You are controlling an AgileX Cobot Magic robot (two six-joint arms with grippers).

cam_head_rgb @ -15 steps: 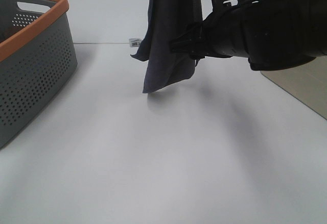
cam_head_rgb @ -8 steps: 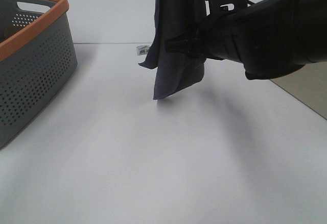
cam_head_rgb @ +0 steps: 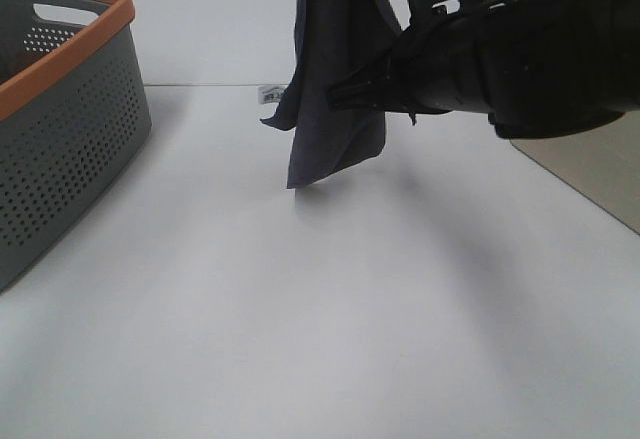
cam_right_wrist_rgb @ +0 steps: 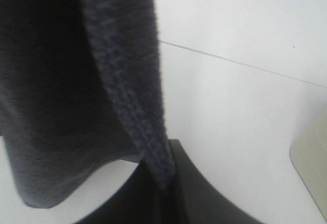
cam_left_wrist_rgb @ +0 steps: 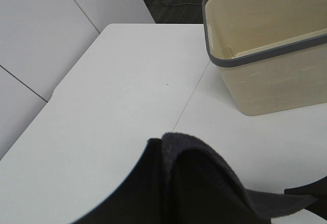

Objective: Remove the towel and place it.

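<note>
The dark navy-grey towel [cam_head_rgb: 332, 109] hangs bunched and vertical above the white table [cam_head_rgb: 300, 309], its lowest corner just over the surface. Its small white tag [cam_head_rgb: 268, 90] sticks out to the left. My right gripper [cam_head_rgb: 345, 91] reaches in from the right and is shut on the towel's hemmed edge, which shows close up in the right wrist view [cam_right_wrist_rgb: 127, 106] between the dark fingers [cam_right_wrist_rgb: 168, 193]. In the left wrist view the towel [cam_left_wrist_rgb: 214, 157] is folded over my left gripper [cam_left_wrist_rgb: 204, 203], which looks shut on it. The left arm is outside the exterior view.
A grey perforated basket with an orange rim [cam_head_rgb: 70, 64] stands at the table's left edge. A beige basket with a grey rim [cam_left_wrist_rgb: 255, 55] stands beyond a table seam in the left wrist view. A beige surface [cam_head_rgb: 600, 174] lies at the right.
The hanging towel and right arm swung a little to the right, then back left. The grip is unchanged and the basket has not moved.
</note>
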